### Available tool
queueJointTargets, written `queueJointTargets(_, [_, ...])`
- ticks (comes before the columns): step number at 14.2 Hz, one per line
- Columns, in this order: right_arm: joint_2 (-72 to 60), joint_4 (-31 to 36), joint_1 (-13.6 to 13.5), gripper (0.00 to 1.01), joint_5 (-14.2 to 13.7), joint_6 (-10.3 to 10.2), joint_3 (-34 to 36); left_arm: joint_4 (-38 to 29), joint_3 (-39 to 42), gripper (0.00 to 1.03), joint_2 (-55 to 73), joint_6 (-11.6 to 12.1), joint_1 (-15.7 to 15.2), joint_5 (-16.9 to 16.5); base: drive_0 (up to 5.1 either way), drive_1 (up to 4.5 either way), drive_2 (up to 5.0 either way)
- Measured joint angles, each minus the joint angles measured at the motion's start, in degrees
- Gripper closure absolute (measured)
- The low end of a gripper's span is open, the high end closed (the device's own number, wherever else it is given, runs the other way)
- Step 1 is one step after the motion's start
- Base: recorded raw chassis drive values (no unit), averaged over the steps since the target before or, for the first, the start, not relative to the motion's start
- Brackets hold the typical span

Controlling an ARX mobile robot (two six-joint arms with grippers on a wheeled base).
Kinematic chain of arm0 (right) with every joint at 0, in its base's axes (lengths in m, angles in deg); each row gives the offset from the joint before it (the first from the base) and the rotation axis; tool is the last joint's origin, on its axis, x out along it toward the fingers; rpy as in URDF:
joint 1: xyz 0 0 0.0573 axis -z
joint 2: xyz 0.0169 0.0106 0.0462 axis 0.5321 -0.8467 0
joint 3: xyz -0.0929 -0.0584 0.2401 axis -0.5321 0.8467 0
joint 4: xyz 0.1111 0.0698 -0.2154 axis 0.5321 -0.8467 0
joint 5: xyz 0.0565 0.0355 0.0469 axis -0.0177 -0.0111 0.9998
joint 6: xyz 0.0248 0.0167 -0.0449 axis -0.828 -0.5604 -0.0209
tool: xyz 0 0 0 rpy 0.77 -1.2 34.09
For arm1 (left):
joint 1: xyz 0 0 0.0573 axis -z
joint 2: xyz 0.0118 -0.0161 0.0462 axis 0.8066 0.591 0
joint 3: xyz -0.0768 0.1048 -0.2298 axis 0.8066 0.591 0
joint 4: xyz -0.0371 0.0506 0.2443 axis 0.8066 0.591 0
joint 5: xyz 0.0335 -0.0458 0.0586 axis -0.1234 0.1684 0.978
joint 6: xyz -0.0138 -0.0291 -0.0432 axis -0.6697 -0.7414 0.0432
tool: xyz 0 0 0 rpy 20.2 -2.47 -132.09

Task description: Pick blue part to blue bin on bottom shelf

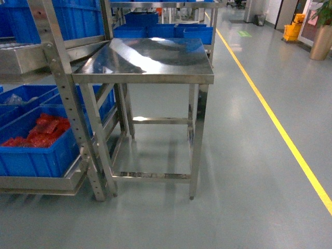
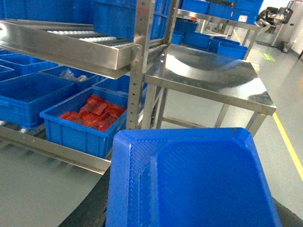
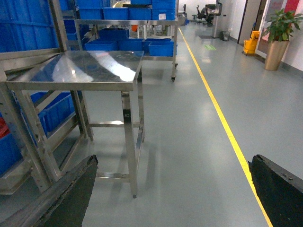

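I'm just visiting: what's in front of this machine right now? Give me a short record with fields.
Centre: steel table, top bare
Left: rack, its bottom shelf holding blue bins
Nearest bin: holds red packs
Floor: grey, with a yellow line on the right
Right gripper: fingers wide apart, holding nothing
Left wrist view: a blue tray fills the foreground; fingers can be made out on either side of it
Blue part: seen in the left wrist view

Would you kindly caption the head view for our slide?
Steel table beside a rack holding a blue bin of red packs; yellow floor line alongside.
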Motion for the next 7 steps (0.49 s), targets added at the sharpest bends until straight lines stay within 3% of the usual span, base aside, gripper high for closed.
queueJointTargets(7, [0.02,0.11,0.0,0.03,0.0,0.0,0.0,0.13,0.0,0.6,-0.07,0.0,0.0,0.04,0.0,4.13,-4.2])
